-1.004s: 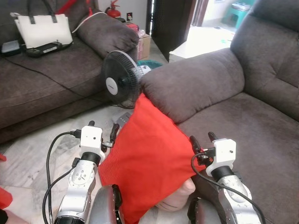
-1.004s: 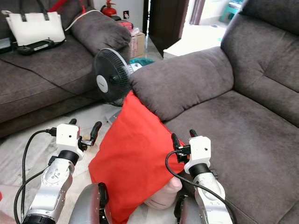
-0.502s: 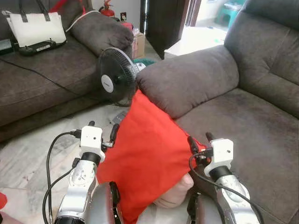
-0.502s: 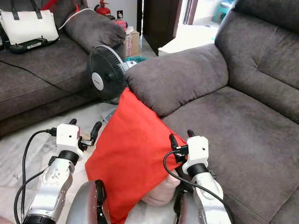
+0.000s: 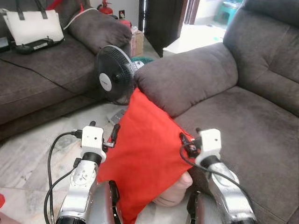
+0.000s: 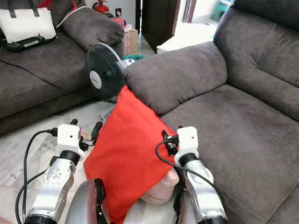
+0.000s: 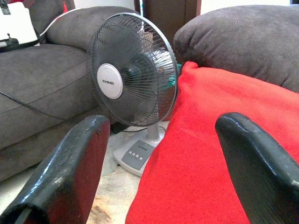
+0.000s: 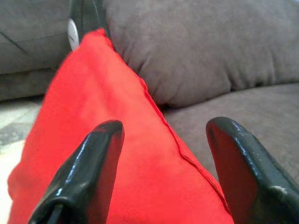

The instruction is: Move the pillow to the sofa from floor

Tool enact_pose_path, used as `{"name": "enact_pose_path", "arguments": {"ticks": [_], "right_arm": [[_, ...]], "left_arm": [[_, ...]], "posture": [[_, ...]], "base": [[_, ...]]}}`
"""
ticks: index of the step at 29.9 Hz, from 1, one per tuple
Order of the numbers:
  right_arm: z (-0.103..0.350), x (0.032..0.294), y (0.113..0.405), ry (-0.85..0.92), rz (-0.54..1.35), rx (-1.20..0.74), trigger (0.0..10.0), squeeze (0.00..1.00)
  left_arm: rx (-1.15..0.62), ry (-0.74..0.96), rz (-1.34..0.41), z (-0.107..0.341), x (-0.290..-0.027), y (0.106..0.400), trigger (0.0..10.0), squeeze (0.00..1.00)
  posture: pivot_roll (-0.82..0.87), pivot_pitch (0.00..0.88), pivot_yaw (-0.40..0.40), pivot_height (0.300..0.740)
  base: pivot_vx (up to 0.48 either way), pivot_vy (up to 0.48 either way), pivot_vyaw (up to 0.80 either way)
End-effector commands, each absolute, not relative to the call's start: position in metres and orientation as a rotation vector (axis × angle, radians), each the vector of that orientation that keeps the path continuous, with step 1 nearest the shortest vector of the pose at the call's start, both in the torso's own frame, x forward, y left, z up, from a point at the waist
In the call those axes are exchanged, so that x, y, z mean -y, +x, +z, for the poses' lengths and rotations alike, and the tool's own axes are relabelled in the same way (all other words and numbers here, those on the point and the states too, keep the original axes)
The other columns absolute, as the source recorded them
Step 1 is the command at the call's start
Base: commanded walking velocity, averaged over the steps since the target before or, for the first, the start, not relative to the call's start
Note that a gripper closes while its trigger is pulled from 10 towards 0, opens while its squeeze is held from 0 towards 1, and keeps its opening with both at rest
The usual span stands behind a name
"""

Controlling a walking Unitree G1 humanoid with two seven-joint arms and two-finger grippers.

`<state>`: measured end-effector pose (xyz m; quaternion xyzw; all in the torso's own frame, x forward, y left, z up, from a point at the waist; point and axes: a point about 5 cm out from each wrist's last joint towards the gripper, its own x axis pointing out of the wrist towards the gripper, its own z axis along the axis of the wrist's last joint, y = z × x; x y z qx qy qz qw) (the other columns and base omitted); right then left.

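A red pillow [image 5: 145, 154] stands on edge in front of me, its top corner leaning against the armrest [image 5: 187, 77] of the grey-brown sofa [image 5: 252, 135]. My left gripper [image 5: 103, 128] is open at the pillow's left side, with one finger [image 7: 257, 158] against the red cloth. On the pillow's right edge my right gripper [image 5: 189, 139] is open too, and the seam of the pillow [image 8: 131, 140] lies between its two fingers. The sofa seat is just right of the right arm.
A black standing fan [image 5: 114, 74] is on the floor right behind the pillow, close to the armrest. A second sofa [image 5: 42, 79] with a white handbag [image 5: 32, 25] lies at the left. Marble floor [image 5: 32, 149] is below the left arm.
My right gripper has moved left onto the pillow's right edge. The left gripper stays at the pillow's left side. The camera has shifted slightly.
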<state>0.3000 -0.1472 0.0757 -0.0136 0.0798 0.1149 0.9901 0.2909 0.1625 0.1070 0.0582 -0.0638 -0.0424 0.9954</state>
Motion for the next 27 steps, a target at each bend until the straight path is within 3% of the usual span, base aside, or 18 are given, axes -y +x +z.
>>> {"name": "enact_pose_path", "arguments": {"ticks": [1,13,19,20,21,27], "right_arm": [[0.071,0.154,0.301,-0.022,0.203,-0.190,10.0,0.00],[0.064,0.185,0.321,0.137,0.043,-0.210,10.0,0.00],[0.061,0.189,0.326,0.202,0.056,-0.249,10.0,0.00],[0.058,0.189,0.325,0.208,0.088,-0.269,10.0,0.67],[0.056,0.189,0.325,0.215,0.113,-0.281,10.0,1.00],[0.048,0.200,0.321,0.244,0.179,-0.320,10.0,1.00]], "left_arm": [[0.136,0.113,-0.079,0.110,-0.161,0.291,10.0,0.00],[0.128,0.110,-0.076,0.107,-0.161,0.286,10.0,0.00],[0.132,0.110,-0.070,0.109,-0.163,0.287,10.0,0.00],[0.132,0.110,-0.069,0.109,-0.163,0.287,10.0,0.00],[0.131,0.111,-0.068,0.109,-0.164,0.286,10.0,0.00],[0.124,0.112,-0.065,0.108,-0.166,0.286,10.0,0.00]], "posture": [[0.12,0.000,-0.071,0.492],[0.13,0.000,-0.068,0.492],[0.15,0.000,-0.073,0.492],[0.15,0.000,-0.075,0.492],[0.15,0.000,-0.076,0.492],[0.16,0.000,-0.077,0.492]], "base": [[0.000,0.000,0.00],[0.000,0.000,0.00],[0.000,0.000,0.00],[0.000,0.000,0.00],[0.000,0.000,0.00],[0.000,0.000,0.00]]}}
